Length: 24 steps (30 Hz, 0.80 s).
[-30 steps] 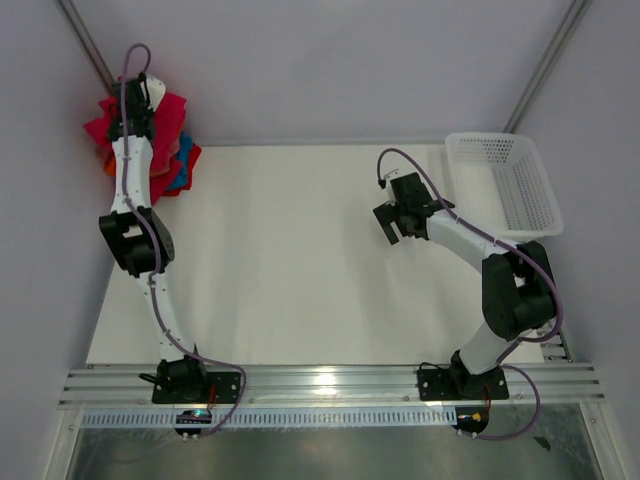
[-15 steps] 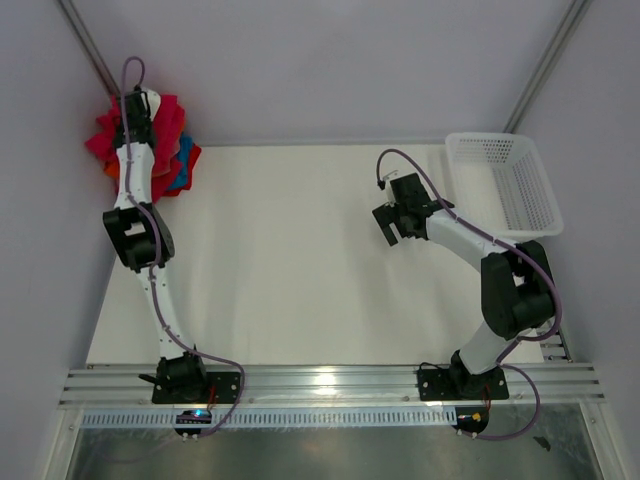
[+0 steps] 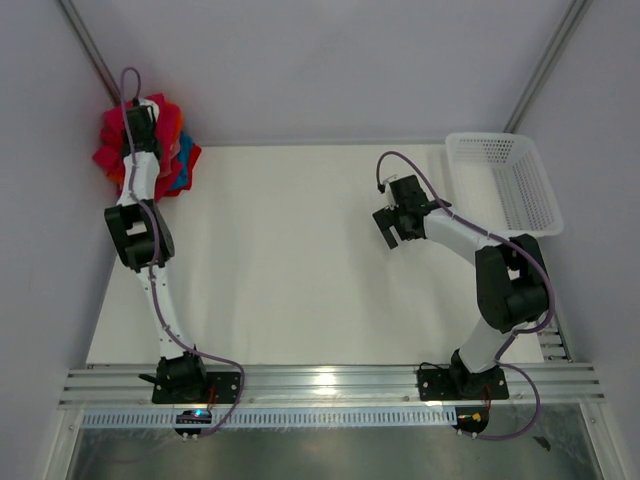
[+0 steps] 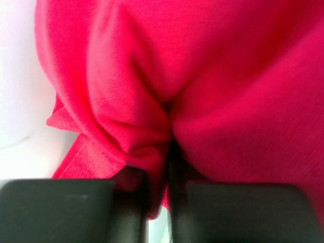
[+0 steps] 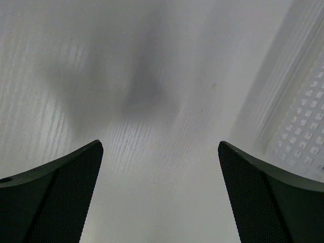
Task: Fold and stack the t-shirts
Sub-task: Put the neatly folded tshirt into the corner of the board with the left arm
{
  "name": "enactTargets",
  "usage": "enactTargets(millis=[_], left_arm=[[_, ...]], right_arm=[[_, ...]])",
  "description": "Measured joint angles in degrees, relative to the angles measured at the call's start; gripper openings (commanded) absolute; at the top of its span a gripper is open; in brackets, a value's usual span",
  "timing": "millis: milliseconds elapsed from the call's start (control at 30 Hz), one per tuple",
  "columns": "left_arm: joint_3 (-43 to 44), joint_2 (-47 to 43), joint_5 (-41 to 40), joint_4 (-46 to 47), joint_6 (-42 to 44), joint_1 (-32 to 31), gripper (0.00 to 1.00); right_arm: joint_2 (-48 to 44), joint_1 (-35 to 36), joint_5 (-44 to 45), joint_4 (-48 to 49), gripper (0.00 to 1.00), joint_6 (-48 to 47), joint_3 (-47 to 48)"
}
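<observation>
My left fingers (image 4: 61, 210) are pinched tight on a fold of the crimson t-shirt (image 4: 212, 81), up by the shirt pile (image 3: 178, 165) in the tabletop's (image 3: 290, 260) far left corner. Right fingers (image 5: 55, 197) are spread wide over the tabletop, near the white basket (image 3: 505, 180) (the mesh one).

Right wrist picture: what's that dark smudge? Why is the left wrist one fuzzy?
Right wrist view: a shadow on the table beyond the open right gripper. Left wrist view: the crimson t-shirt, pinched by the left gripper, is too close to focus.
</observation>
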Motion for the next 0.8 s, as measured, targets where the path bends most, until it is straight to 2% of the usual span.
enactTargets(millis=[67, 100, 167, 200, 233, 433, 800], left_arm=[[-3.1, -0.7, -0.2, 2.5, -0.8, -0.1, 0.31], [-4.5, -1.3, -0.3, 3.3, -0.9, -0.1, 0.48], [-8.3, -2.8, -1.5, 6.1, -0.6, -0.5, 0.75], [-9.8, -3.6, -2.2, 7.2, -0.3, -0.8, 0.93], [-11.4, -4.7, -3.5, 8.6, -0.3, -1.1, 0.99], [-11.2, -5.9, -6.3, 9.9, -0.2, -4.6, 0.99], [-1.9, -5.7, -4.0, 3.0, -1.0, -11.9, 0.99]], right_arm=[[0.1, 0.0, -0.1, 0.0, 0.99, 0.0, 0.0], [0.2, 0.0, -0.1, 0.0, 0.99, 0.0, 0.0], [0.4, 0.0, -0.1, 0.0, 0.99, 0.0, 0.0], [0.5, 0.0, -0.1, 0.0, 0.99, 0.0, 0.0], [0.6, 0.0, -0.1, -0.1, 0.99, 0.0, 0.0], [0.7, 0.0, -0.1, -0.1, 0.99, 0.0, 0.0], [0.7, 0.0, -0.5, -0.1, 0.99, 0.0, 0.0]])
